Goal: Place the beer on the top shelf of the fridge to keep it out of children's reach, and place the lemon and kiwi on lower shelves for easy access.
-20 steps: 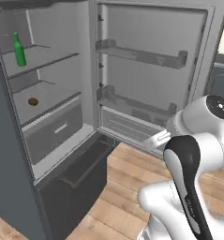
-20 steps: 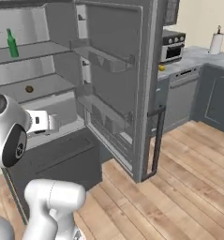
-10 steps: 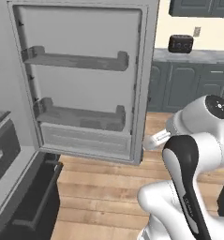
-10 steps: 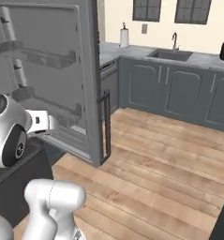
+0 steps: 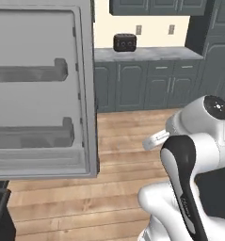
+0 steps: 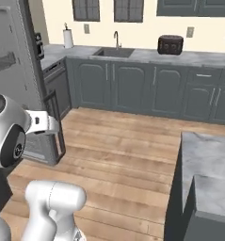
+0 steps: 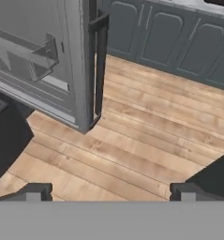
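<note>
Pale grey plastic is what we get first: the inner side of the open fridge door (image 5: pixel 38 94), with two door racks (image 5: pixel 29 73) across it, one above the other, and nothing we can make out in them. That door and the dark lower drawer are all we see of the fridge; we cannot say from these angles where the beer, lemon or kiwi sit. In the hand view the door's edge (image 7: pixel 83 61) stands upright with its long dark handle (image 7: pixel 100 56) just beside it, above bare wooden floor (image 7: pixel 132 140). Our gripper (image 7: pixel 111 191) looks down over those planks, its two dark fingertips (image 7: pixel 36 191) set wide apart with nothing between them. In the right base view we see a run of dark grey cabinets (image 6: pixel 147 84) under a pale counter (image 6: pixel 189 57), with a sink and tap (image 6: pixel 116 44), a paper towel roll (image 6: pixel 67 36) at the far left end, and a dark toaster (image 6: pixel 170 44) near the right. From the left base view that same toaster (image 5: pixel 124 42) sits on the counter against the cream wall. A marbled grey counter (image 6: pixel 208 160) juts in at the lower right of the right base view
</note>
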